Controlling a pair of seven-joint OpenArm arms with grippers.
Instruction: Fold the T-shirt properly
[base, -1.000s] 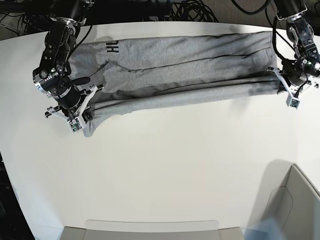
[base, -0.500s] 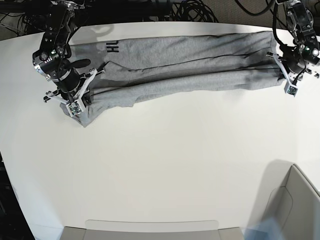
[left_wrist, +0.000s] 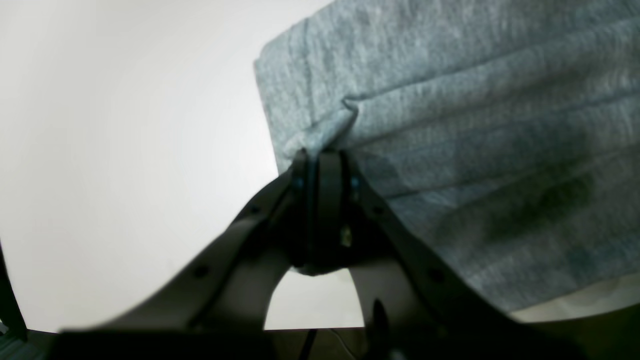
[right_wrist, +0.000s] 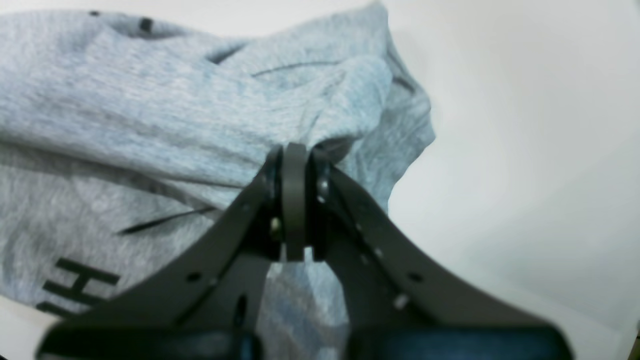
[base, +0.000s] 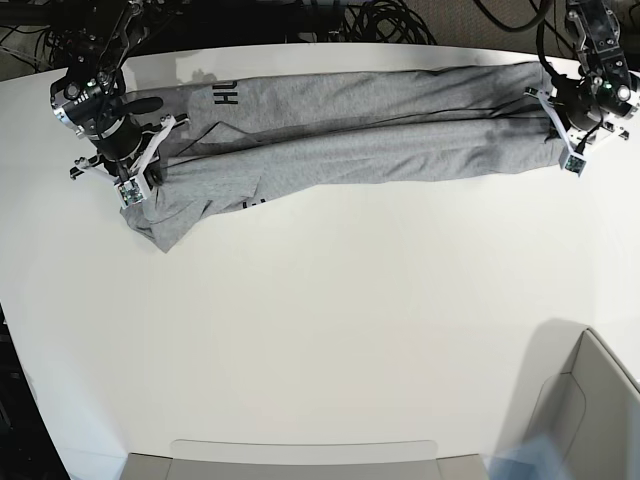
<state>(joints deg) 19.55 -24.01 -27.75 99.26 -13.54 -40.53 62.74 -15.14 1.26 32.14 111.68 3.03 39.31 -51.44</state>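
The right end effector, at the base view's left, is clamped on a bunch of the T-shirt near the lettered end. The garment lies as a long band across the far tabletop, lengthwise fold begun, edges uneven. The left end effector pinches the hem corner. Crosswise folds appear outstanding.

White table, grey T-shirt stretched along far edge
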